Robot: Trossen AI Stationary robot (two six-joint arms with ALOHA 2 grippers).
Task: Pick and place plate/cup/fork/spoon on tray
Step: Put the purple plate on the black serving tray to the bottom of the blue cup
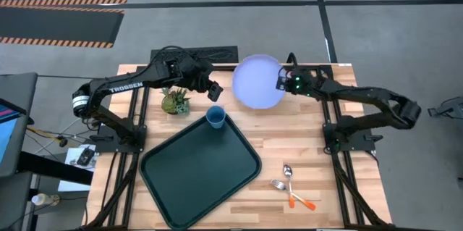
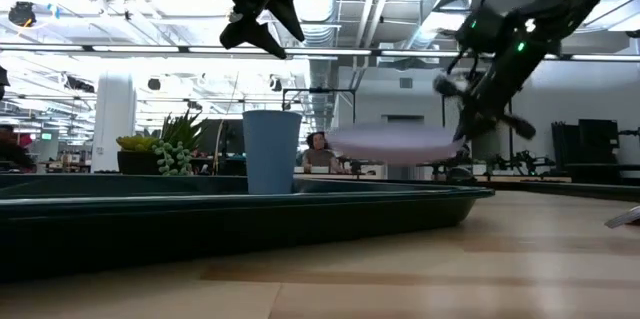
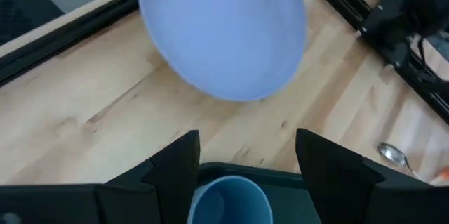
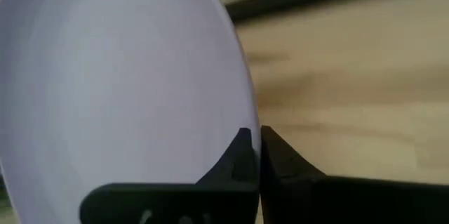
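The pale lavender plate (image 1: 257, 80) is held above the table's far middle by my right gripper (image 1: 283, 82), which is shut on its right rim. In the low view the plate (image 2: 395, 142) hangs level, clear of the wood. The blue cup (image 1: 215, 117) stands upright on the far corner of the dark green tray (image 1: 195, 166). My left gripper (image 1: 214, 91) is open and empty, well above the cup (image 2: 272, 151). The spoon (image 1: 288, 173) and the fork (image 1: 281, 185) lie on the wood to the right of the tray. My right gripper pinches the plate's rim (image 4: 247, 122) between its two fingers, on the side toward the table's right edge. The fingers come slanting down from the right. The plate is lifted clear of the table and stays roughly level.
A small green potted plant (image 1: 174, 101) stands left of the cup, near my left arm. Bare wood lies between the tray and the cutlery and under the plate. A person sits in the room far behind the table (image 2: 318, 149).
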